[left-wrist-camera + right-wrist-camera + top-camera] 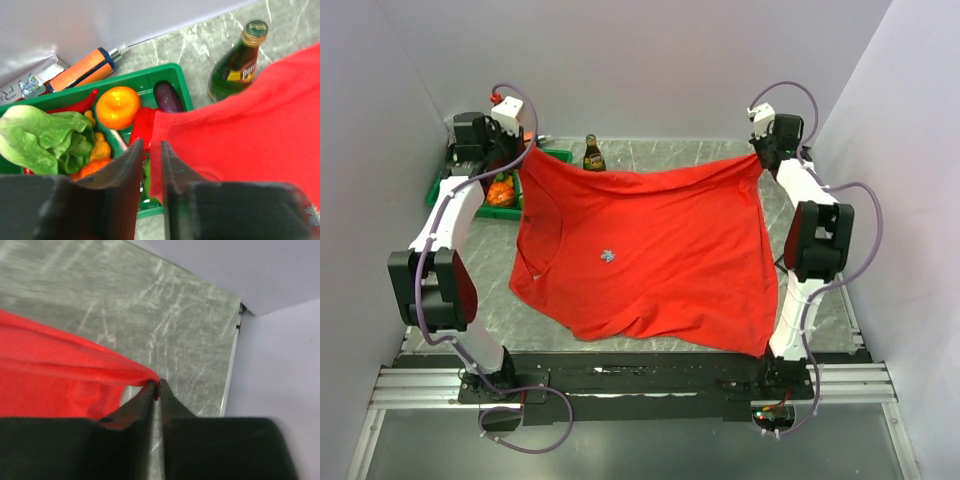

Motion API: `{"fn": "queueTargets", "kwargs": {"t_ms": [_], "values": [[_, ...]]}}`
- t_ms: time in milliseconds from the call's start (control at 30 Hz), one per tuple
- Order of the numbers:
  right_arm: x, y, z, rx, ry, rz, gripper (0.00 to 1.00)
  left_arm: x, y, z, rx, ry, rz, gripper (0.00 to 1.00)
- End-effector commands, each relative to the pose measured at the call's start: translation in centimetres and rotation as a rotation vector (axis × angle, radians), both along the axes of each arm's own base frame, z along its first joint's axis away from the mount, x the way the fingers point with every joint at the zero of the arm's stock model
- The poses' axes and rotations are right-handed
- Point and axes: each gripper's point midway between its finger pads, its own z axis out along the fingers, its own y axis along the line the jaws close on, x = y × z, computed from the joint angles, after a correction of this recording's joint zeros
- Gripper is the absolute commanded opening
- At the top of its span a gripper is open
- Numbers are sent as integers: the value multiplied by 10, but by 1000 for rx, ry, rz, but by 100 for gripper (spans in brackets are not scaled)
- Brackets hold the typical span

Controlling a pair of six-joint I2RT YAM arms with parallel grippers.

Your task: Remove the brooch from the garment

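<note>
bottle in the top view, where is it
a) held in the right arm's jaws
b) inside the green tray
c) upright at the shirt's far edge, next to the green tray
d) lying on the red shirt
c: the bottle stands upright on the table at the far edge of the garment, beside the green tray and not in it.
</note>
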Motion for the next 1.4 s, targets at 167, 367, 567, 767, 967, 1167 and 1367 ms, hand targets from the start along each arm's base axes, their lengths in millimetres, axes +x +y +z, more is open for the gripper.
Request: {"fn": "queueTargets", "kwargs": {"t_ms": [167, 367, 567, 767, 967, 1167, 1367], "values": [[17, -5, 95, -11, -162, -85, 69, 7, -23, 83, 5, -209, -7, 53], [-65, 60, 111, 118, -60, 190, 69, -58, -64, 106, 25, -209, -235, 59], [-219, 113, 19, 51, 229, 667, 64, -161, -69, -51, 144, 228, -503, 49], [-292, 107, -60, -9, 433, 742, 58, -217, -64, -140, 211, 441, -605, 32], [-320, 93, -116, -84, 558, 725, 56, -239, -55, -202, 270, 598, -619, 23], [-344, 70, -155, -221, 688, 701, 54, -253, -42, -238, 359, 647, -588, 23], [-375, 54, -175, -258, 861, 703, 44, -298, -27, -261, 439, 746, -637, 23]]}}
